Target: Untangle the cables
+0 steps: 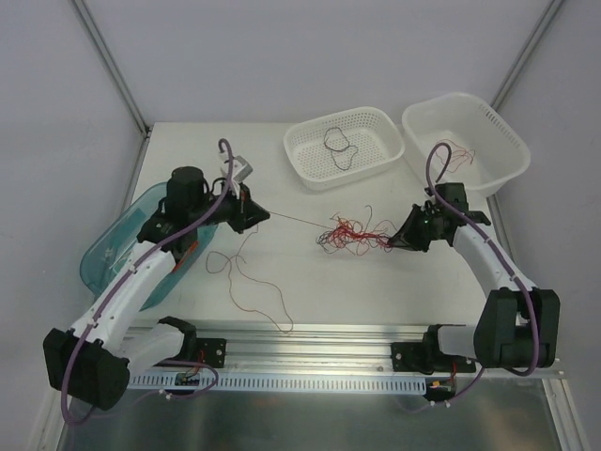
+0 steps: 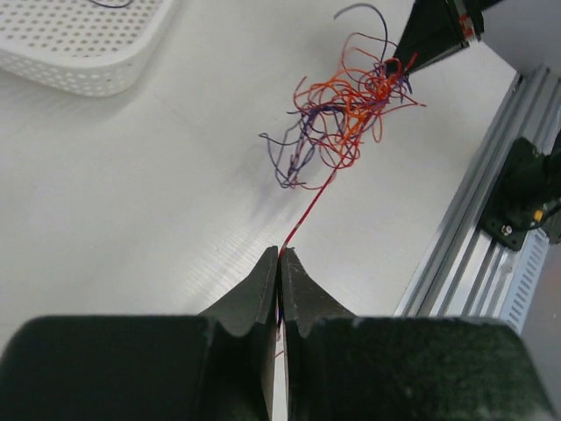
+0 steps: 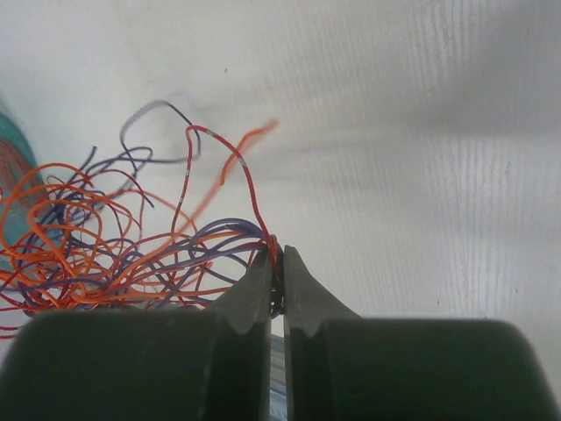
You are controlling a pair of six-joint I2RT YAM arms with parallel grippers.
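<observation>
risk 1: the red strand (image 2: 307,215) runs taut from the left pincer (image 2: 281,254) into the cable tangle (image 1: 355,235). Pulling harder likely cinches the knots tighter instead of freeing it, or the hair-thin wire slips out of the jaws or snaps.
risk 2: the right pincer (image 3: 277,254) pinches only a few strands at the clump's edge. If that bite gives, the whole clump probably drags across the table (image 1: 376,291) toward frame left and nothing separates.
risk 3: a loose red strand (image 1: 234,282) curls on the table at lower left, close under the left arm. An arm sweep could snag it and re-tangle it.
left pincer state: jaws pressed together on the red strand, no gap visible.
right pincer state: jaws closed narrow on red and purplish-dark wires at the clump's right edge.
tangle vs pincers: sits at frame centre in the top view, touching the right pincer's tip. It is well apart from the left pincer and joined to it only by the taut strand.
other cables: one dark wire (image 1: 338,148) lies in the shallow perforated basket (image 1: 299,167) at upper centre. Some red wires (image 1: 457,155) are in the deep basket (image 1: 512,164) at upper right.
also there: teal bin (image 1: 99,258) at far left, contents unclear.
</observation>
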